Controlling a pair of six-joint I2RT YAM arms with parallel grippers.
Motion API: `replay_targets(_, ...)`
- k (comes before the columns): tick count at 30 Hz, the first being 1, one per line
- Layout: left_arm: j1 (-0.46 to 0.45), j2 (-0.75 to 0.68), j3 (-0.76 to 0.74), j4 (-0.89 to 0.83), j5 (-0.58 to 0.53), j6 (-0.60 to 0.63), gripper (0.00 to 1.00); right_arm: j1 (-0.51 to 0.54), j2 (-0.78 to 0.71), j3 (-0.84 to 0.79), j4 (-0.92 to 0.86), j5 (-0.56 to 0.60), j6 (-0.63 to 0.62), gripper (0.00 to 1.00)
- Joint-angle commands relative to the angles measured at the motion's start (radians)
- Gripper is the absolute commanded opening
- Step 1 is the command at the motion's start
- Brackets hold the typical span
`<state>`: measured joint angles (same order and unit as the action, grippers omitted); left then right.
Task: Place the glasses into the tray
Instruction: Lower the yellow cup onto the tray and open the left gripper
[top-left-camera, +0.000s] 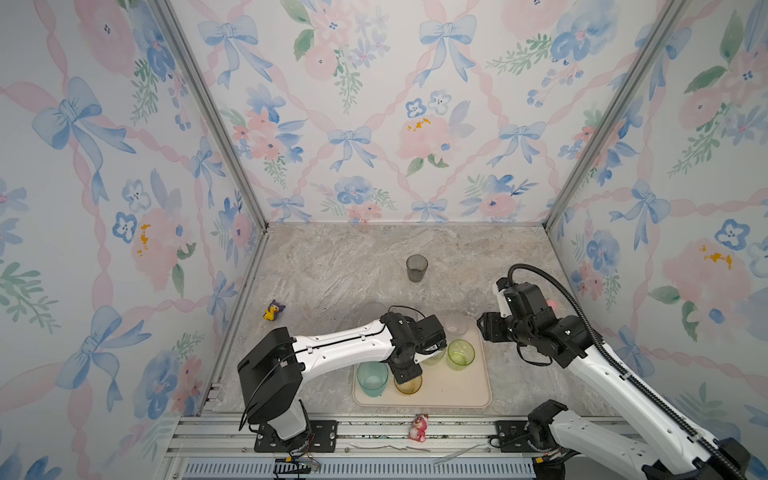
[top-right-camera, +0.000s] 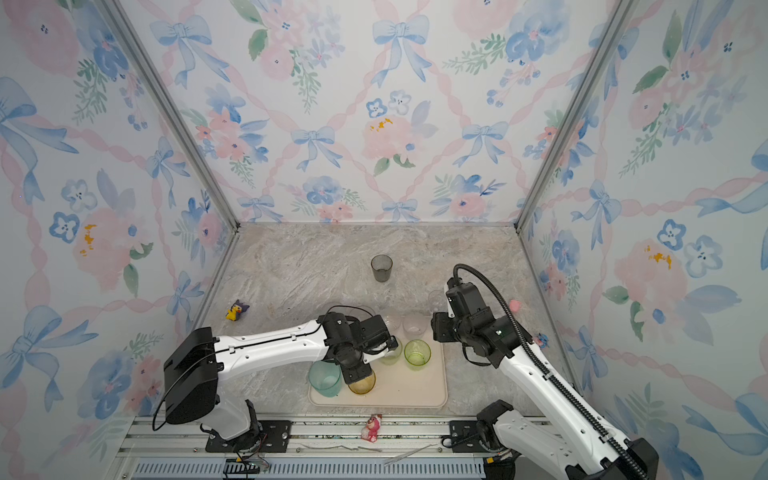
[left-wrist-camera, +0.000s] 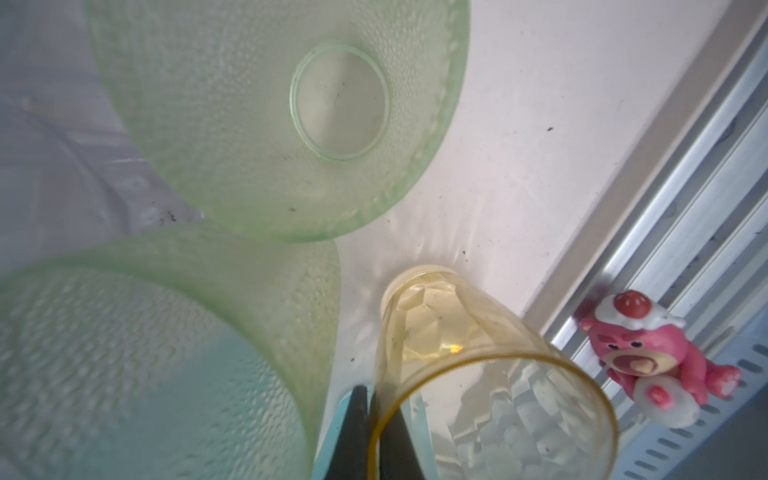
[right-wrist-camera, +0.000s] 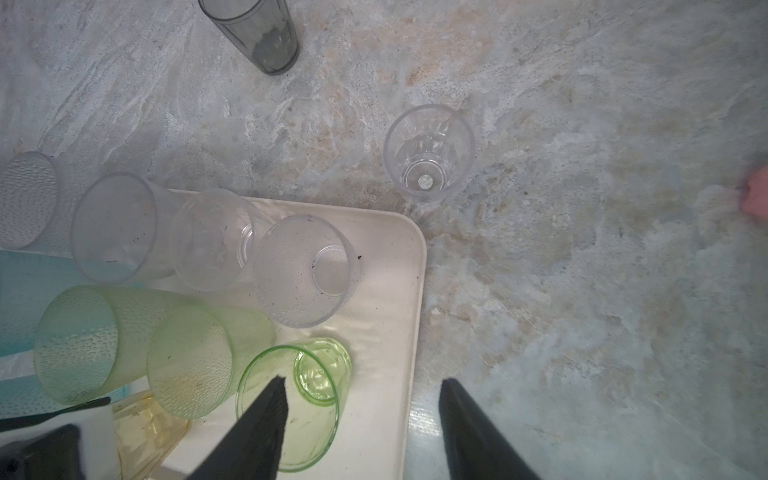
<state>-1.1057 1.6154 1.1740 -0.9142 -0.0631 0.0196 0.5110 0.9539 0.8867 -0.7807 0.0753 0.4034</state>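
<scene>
The cream tray (top-left-camera: 453, 388) lies at the front middle of the marble table. My left gripper (left-wrist-camera: 376, 436) is shut on the rim of the yellow glass (left-wrist-camera: 449, 332), which stands on the tray beside a teal glass (top-left-camera: 372, 378). Pale green glasses (right-wrist-camera: 104, 345) and several clear ones (right-wrist-camera: 303, 270) stand in the tray too. A clear glass (right-wrist-camera: 428, 153) and a smoky grey glass (top-left-camera: 417, 268) stand on the table behind the tray. My right gripper (right-wrist-camera: 363, 390) hangs open and empty over the tray's right edge, next to a bright green glass (right-wrist-camera: 299, 399).
A yellow-and-purple duck toy (top-left-camera: 273, 310) sits on the table at the left. A pink figurine (top-left-camera: 419, 428) stands on the metal rail in front of the tray. Patterned walls close in the left, back and right sides.
</scene>
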Motion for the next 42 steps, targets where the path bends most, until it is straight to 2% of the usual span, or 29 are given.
replay_targets(1, 0.005, 0.012, -0.013, -0.002, 0.006, 0.014, 0.00, -0.008, 0.002, 0.003, 0.007, 0.012, -0.012, 0.61)
replay_targets(13, 0.004, 0.011, -0.016, 0.005, 0.001, 0.014, 0.00, -0.008, -0.008, 0.000, 0.002, 0.017, -0.007, 0.61)
replay_targets(23, 0.006, -0.013, -0.023, 0.005, 0.011, 0.011, 0.15, -0.008, -0.009, 0.001, 0.004, 0.014, -0.003, 0.61)
replay_targets(42, 0.003, -0.098, 0.005, 0.000, 0.013, 0.012, 0.15, -0.008, -0.015, 0.001, 0.004, 0.009, 0.006, 0.61)
